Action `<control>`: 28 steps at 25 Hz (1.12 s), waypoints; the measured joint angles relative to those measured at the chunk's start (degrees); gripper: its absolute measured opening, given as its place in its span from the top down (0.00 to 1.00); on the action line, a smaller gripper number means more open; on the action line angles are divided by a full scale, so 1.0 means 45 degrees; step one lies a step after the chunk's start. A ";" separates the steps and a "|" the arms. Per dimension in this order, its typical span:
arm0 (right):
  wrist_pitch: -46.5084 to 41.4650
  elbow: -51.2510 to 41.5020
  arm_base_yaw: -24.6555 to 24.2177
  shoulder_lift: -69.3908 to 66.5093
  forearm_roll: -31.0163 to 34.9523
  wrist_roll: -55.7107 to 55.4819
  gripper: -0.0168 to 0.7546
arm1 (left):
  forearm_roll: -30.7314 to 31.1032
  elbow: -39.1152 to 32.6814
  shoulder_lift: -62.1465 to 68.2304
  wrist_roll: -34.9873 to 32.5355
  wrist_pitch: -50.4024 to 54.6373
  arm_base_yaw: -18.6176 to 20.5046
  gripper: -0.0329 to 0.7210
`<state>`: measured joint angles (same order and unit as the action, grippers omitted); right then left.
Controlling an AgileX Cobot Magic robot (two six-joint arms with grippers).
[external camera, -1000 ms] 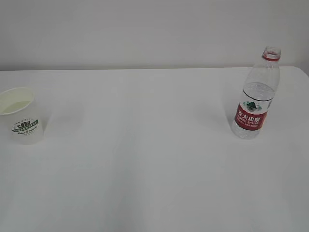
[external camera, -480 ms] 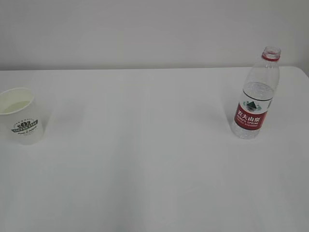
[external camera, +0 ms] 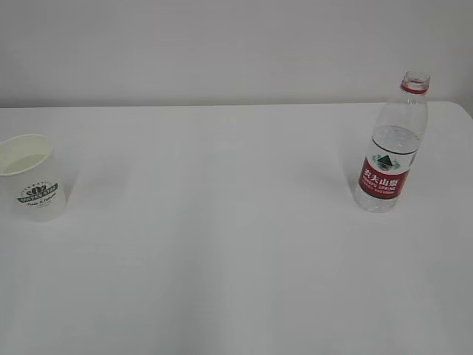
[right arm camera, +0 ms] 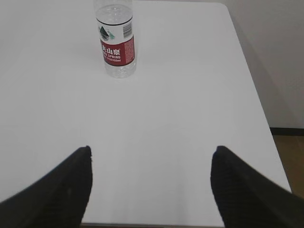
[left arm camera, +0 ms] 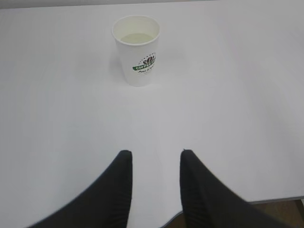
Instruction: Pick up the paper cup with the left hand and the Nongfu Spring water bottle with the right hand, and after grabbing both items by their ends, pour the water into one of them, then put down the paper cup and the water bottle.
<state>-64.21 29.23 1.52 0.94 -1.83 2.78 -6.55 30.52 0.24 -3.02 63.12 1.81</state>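
White table (external camera: 236,244) fills your exterior view, and neither arm shows in it. You see the paper cup (external camera: 29,177) standing upright at the far left edge of the frame, its dark green logo facing the camera and a pale liquid level visible inside. You see the Nongfu Spring water bottle (external camera: 392,144) upright at the upper right, uncapped, its red neck ring at the top and its red label low on the body, with water (external camera: 378,198) showing in the clear base; cup and bottle stand well apart. In your left wrist view the paper cup (left arm camera: 137,50) sits at the top centre of the frame, and the left hand (left arm camera: 154,154) is at the bottom, its gripper fingers (left arm camera: 124,161) parted by a modest gap, nothing between them, well short of the cup and over the near edge of the table. In your right wrist view the bottle (right arm camera: 115,40) stands at the upper left with its top cut off by the frame, and the right hand (right arm camera: 151,154) shows two dark fingers (right arm camera: 78,175) spread wide at the lower corners, empty and well apart from the bottle. The table's right edge and a strip of floor (right arm camera: 289,156) show at the right.
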 joint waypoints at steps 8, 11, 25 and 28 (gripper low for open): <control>0.0000 0.0000 0.0000 0.0000 0.0000 0.0000 0.21 | 0.0000 0.0000 0.0000 0.0000 0.0000 0.0000 0.64; 0.0000 0.0000 0.0000 0.0000 0.0000 0.0000 0.21 | 0.0000 0.0000 0.0000 0.0000 0.0000 0.0000 0.64; 0.0000 0.0000 0.0000 0.0000 0.0000 0.0000 0.21 | 0.0000 0.0000 0.0000 0.0000 0.0000 0.0000 0.60; 0.0000 0.0000 0.0000 0.0000 0.0000 0.0000 0.21 | 0.0000 0.0000 0.0000 0.0000 0.0000 0.0000 0.55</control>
<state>-64.21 29.23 1.52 0.94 -1.83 2.78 -6.55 30.52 0.24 -3.02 63.12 1.81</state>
